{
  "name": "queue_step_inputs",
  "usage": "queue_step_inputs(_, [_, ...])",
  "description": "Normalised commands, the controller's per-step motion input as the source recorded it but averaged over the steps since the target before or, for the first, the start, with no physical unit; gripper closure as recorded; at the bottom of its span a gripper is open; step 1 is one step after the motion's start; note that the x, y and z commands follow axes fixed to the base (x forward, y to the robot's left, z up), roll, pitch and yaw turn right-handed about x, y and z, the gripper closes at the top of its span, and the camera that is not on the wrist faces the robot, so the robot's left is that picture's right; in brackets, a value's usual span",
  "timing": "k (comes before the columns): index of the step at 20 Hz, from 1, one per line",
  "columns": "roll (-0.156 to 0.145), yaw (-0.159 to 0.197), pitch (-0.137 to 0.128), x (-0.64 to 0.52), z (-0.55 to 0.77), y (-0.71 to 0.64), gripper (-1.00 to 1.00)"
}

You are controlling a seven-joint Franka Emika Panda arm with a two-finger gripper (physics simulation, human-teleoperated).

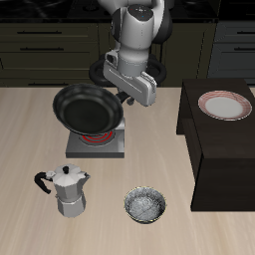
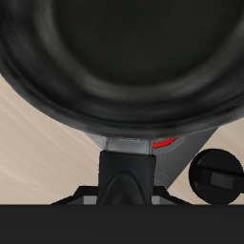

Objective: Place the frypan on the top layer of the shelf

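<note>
The frypan [image 1: 85,110] is round and black and hangs tilted just above the hotplate, its handle running back toward my gripper [image 1: 124,97]. My gripper is shut on the handle. In the wrist view the frypan [image 2: 119,57] fills most of the frame and its handle [image 2: 126,176] runs straight toward the camera. The shelf [image 1: 224,159] is a large dark boxy unit beside the hotplate. My fingertips show on either side of the handle.
A grey hotplate with a red coil [image 1: 98,139] sits under the pan; its coil [image 2: 164,143] shows in the wrist view. A moka pot [image 1: 68,189] and a small patterned metal bowl [image 1: 145,206] stand near the front edge. A red-rimmed plate [image 1: 223,105] lies on the shelf top.
</note>
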Motion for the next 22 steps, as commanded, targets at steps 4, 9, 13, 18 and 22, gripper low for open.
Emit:
queue_step_inputs(4, [0.017, 0.087, 0.006, 0.09, 0.1, -0.08, 1.0])
queue_step_inputs(9, [0.005, 0.123, -0.021, 0.05, 0.15, -0.07, 1.0])
queue_step_inputs(13, [0.03, 0.126, -0.019, 0.01, 0.08, 0.0, 1.0])
queue_step_inputs(18, [0.039, 0.147, -0.002, 0.01, 0.07, -0.07, 1.0])
queue_step_inputs(22, [0.02, 0.167, -0.008, 0.03, 0.07, -0.11, 1.0])
